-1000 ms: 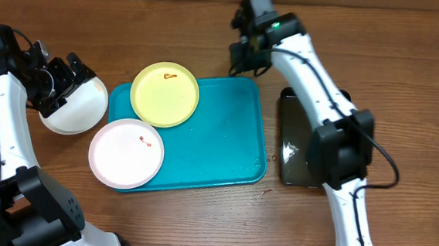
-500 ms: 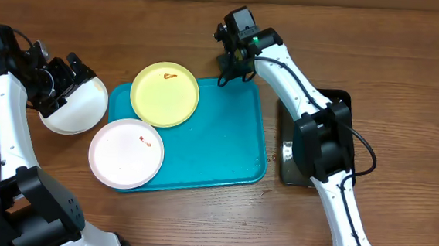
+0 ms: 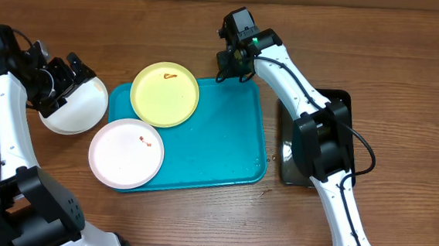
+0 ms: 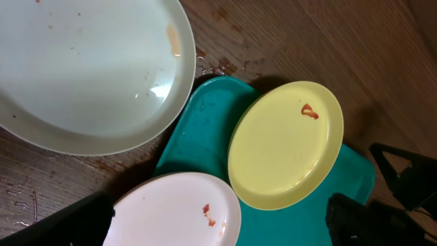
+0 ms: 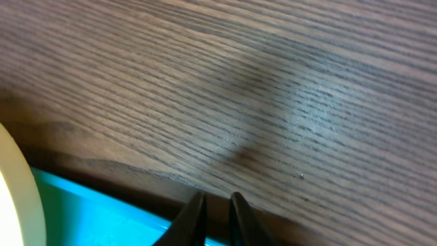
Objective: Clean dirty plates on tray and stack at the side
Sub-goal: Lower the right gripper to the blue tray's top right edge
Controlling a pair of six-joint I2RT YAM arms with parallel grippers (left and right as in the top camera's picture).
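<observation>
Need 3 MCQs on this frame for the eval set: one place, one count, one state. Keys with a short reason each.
1. Where does the yellow plate lie?
A. on the black tray
B. on the table, off both trays
C. at a corner of the blue tray, overhanging its rim

2. How many plates show?
A. two
B. three
C. four

3. The left end effector is:
A. open
B. shut on the yellow plate
C. shut on the blue tray

Key:
1 C: the overhead view shows it overlapping the blue tray's upper-left corner.
2 B: the yellow plate, a white plate partly on the blue tray, and a second white plate on the table.
3 A: its fingers stand wide apart with nothing between them.
</observation>
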